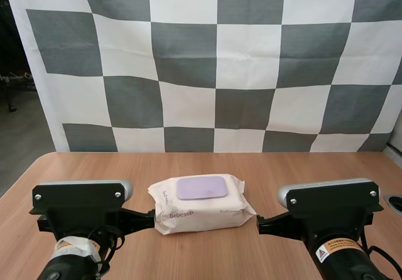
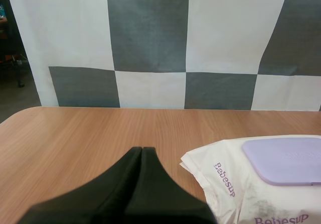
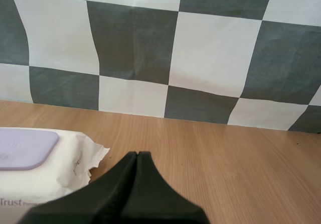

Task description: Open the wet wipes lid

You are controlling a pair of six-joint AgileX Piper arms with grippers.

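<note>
High view, starting left of the pack: the left gripper of two black fingers [image 1: 149,216] is held well above the table just beside the left end of the soft white plastic pack of wet wipes with purple lettering [image 1: 201,216], tips pointing forward past it. Left wrist view settles the jaws: pressed together into one dark wedge, nothing between them, with a strip of bare wood between the tips and the pack's crimped end.

On to the pack itself. It lies flat on the light brown wooden table [image 1: 295,167], midway between the two grippers. On its top face sits the flat lilac plastic lid with rounded corners [image 1: 201,188], fully down, flush all round. My read: the wrapper is soft and slack (look at those wrinkles by the seams), the pack is light enough to skid or lift if the lid alone is pulled, and the film looks slippery. The lid is the only stiff part. I'd take hold at a lid edge, a fingertip under its lip, with the other gripper pressing the pack's body down beside the lid. Which edge is the hinge, I can't tell.

Right of the pack: the right gripper of two black fingers [image 1: 259,221] mirrors the left, just beside the pack's right end. Right wrist view shows its jaws closed on nothing, a single wedge, tips pointing forward past the ragged seam.
</note>
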